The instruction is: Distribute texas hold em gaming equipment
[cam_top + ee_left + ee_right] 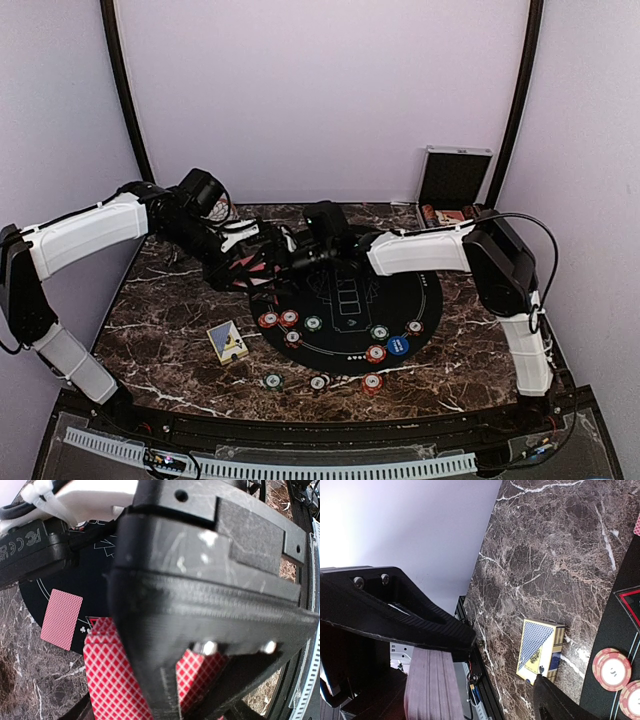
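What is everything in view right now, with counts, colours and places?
poker chips: about eleven; mostly red, some green, one blue; eight on mat, three on table nearer the arms
card deck: one, red-backed, in left tool
loose card: one, red-backed, at mat's edge
card box: one, blue, left of mat
mat: one, black, table centre
case: one, silver, far right corner
left tool: black, shut on card deck
right tool: black, open
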Tool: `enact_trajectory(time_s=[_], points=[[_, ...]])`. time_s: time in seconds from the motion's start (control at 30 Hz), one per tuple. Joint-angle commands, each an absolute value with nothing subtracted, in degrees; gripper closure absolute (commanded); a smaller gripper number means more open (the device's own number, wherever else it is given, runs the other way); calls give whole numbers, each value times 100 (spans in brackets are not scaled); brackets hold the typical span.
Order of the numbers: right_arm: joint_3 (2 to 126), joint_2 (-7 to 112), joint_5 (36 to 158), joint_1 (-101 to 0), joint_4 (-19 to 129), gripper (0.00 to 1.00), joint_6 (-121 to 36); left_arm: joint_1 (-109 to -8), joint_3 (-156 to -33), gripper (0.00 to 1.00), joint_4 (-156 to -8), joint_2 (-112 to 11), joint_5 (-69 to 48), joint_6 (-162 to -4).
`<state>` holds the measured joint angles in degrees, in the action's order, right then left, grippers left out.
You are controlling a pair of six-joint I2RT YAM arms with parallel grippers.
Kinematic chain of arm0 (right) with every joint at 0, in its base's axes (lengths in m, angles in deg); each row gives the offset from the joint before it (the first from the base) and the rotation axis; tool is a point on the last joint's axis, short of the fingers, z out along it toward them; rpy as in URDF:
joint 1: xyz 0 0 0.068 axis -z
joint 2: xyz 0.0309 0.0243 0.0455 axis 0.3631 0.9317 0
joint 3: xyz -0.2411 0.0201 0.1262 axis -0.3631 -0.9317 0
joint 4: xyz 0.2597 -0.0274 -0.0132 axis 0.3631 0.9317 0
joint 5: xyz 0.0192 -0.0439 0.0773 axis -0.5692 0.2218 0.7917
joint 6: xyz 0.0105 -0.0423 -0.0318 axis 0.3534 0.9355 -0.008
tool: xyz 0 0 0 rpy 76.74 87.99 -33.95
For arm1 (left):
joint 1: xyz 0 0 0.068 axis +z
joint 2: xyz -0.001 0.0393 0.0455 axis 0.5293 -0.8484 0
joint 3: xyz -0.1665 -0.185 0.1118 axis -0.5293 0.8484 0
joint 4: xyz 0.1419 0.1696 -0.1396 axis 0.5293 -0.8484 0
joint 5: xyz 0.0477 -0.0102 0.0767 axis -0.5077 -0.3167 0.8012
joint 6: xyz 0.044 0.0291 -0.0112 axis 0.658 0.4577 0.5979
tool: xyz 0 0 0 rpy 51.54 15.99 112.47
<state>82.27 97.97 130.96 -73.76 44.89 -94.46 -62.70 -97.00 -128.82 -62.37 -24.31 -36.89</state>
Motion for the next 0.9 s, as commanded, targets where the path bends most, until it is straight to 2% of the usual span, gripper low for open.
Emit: enact_trajectory(time_s=[0.0, 0.23, 0.67, 0.87], points=[[8000, 9566, 12828, -7185, 4827, 22, -9143, -6252, -9825, 100, -12921, -6089, -2624, -3706], [7680, 9274, 12797, -7034, 4781, 29, -9094, -6252, -9795, 100, -12906, -6092, -2631, -3702], [7841, 9010, 12925, -6989, 4822, 36, -9116, -6254, -9618, 100, -12884, -6018, -2558, -3651], [7926, 8877, 12951, -6973, 4968, 44, -9040, -6254, -9508, 100, -12846, -5999, -2468, -3605]])
